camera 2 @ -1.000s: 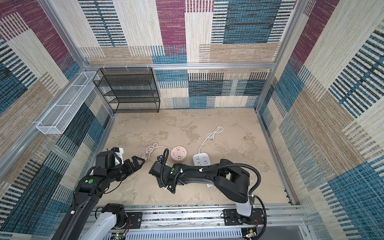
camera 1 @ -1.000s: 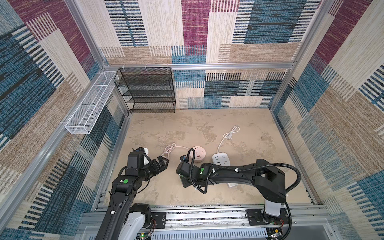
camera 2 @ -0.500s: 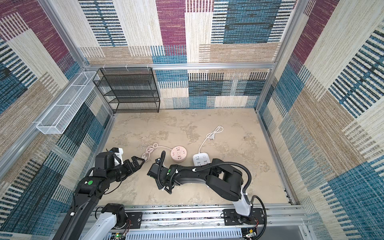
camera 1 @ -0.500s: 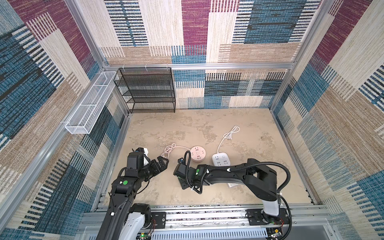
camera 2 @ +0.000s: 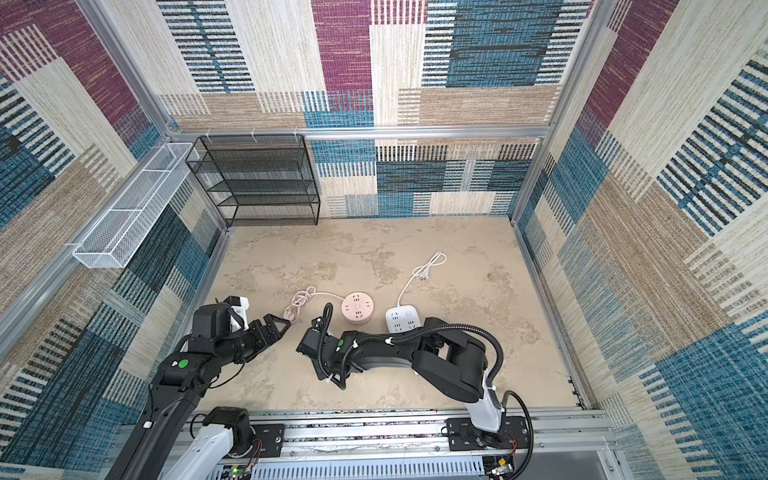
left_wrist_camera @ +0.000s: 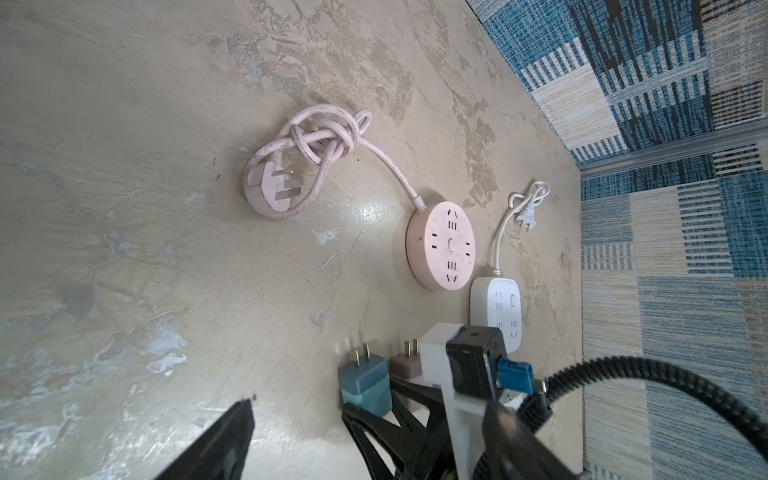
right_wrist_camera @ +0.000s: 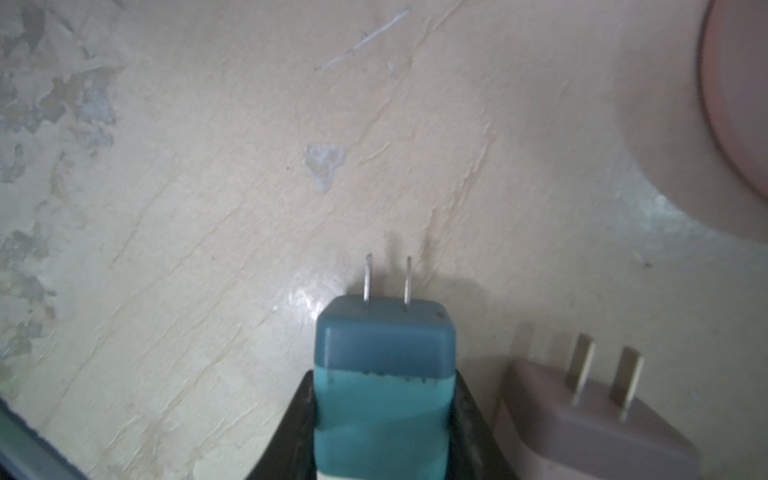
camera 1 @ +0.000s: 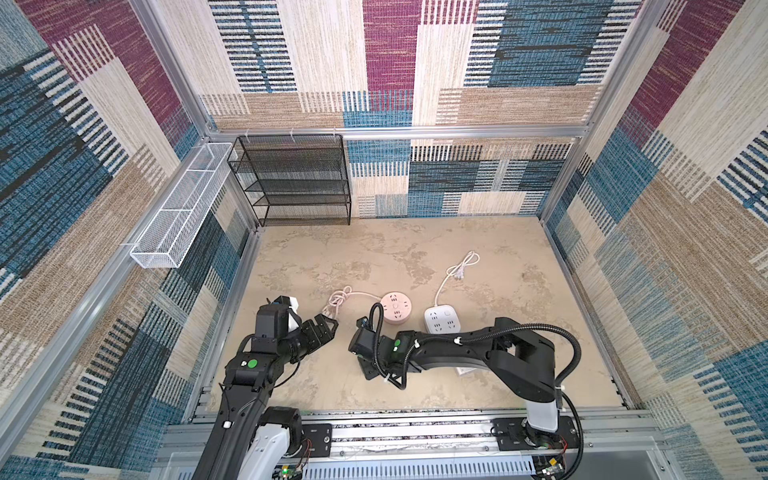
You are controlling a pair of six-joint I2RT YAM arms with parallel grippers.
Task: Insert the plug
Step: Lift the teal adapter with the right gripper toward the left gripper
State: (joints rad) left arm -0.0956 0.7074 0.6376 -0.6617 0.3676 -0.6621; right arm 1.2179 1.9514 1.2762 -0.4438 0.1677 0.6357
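My right gripper (right_wrist_camera: 384, 399) is shut on a teal plug (right_wrist_camera: 384, 365), one black finger on each side of it. The plug's two metal prongs point forward, low over the beige table. The left wrist view shows the same teal plug (left_wrist_camera: 365, 382) in the right gripper's truss fingers (left_wrist_camera: 399, 432). In both top views the plug is hidden under the right arm's wrist (camera 1: 365, 345). A round pink power strip (camera 1: 395, 307) and a white power strip (camera 1: 442, 319) lie just beyond that wrist. My left gripper (camera 1: 328, 326) stands open and empty to the plug's left.
A brownish-pink plug (right_wrist_camera: 582, 415) lies on the table right beside the teal one. The pink strip's knotted cord and its three-pin plug (left_wrist_camera: 270, 187) lie near the left gripper. A white cord (camera 1: 459, 272) trails behind the white strip. A black mesh rack (camera 1: 295, 178) and a white wire basket (camera 1: 178, 208) are at the back left.
The right arm's wrist has shifted a little to the left. The left arm has hardly moved.
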